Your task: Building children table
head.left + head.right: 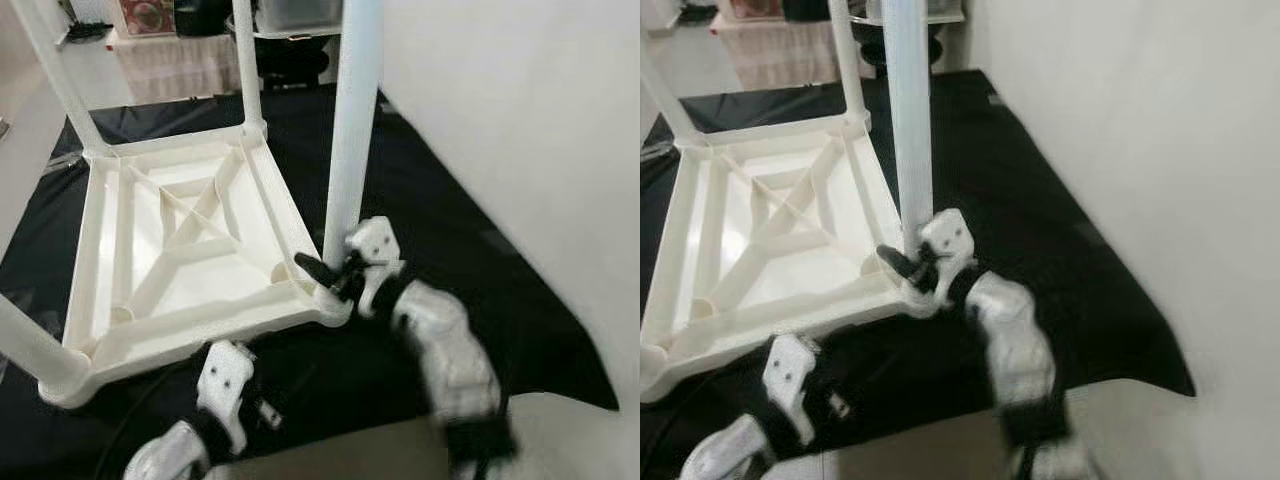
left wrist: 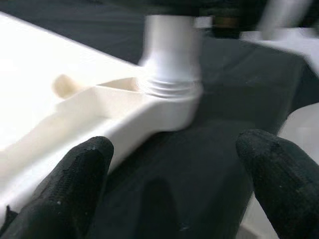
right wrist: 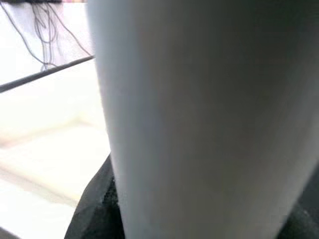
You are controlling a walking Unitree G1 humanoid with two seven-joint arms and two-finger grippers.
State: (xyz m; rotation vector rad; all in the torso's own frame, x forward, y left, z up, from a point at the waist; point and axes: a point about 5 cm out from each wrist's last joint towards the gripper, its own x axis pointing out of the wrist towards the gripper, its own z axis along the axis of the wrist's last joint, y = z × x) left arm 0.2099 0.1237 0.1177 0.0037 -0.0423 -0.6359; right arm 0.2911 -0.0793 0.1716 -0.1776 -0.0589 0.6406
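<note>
Right tool (image 1: pixel 335 275) is clamped on table leg (image 1: pixel 352 130) to screw it into upturned tabletop (image 1: pixel 180 250) corner, w/ left tool (image 2: pixel 174 199) spread apart nearby.

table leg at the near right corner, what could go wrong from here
The right gripper is around the base of the table leg, which stands tall above it; a sideways push could cross the threads at the corner socket. The left gripper hangs open beside the upturned tabletop without holding it, so the top may slide on the black mat.
</note>
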